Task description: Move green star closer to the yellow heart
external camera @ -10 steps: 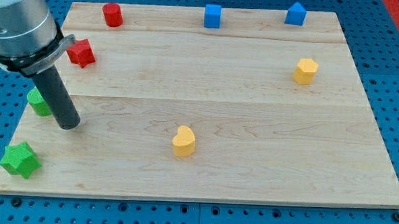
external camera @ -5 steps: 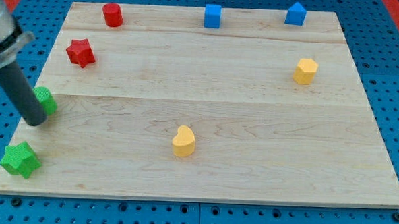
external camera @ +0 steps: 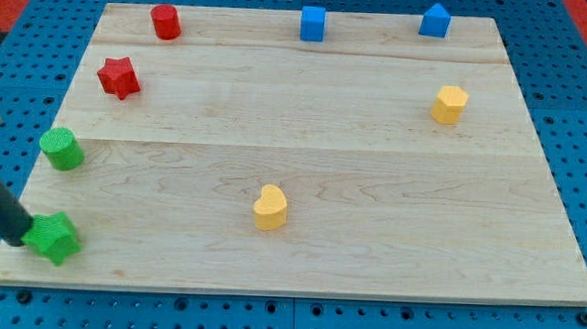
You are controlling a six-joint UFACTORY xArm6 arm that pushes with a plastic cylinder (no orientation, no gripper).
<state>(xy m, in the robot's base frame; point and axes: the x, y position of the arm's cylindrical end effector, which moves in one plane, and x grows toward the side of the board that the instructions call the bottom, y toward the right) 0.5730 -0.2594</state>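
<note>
At nine o'clock of the green star, my tip touched it, jawless, the yellow heart well apart.

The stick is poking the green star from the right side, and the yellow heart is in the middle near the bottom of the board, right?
Not quite. In the camera view my tip is at the view's left side of the green star, not the right side. The rest holds: the yellow heart sits in the middle, near the bottom of the board.
</note>
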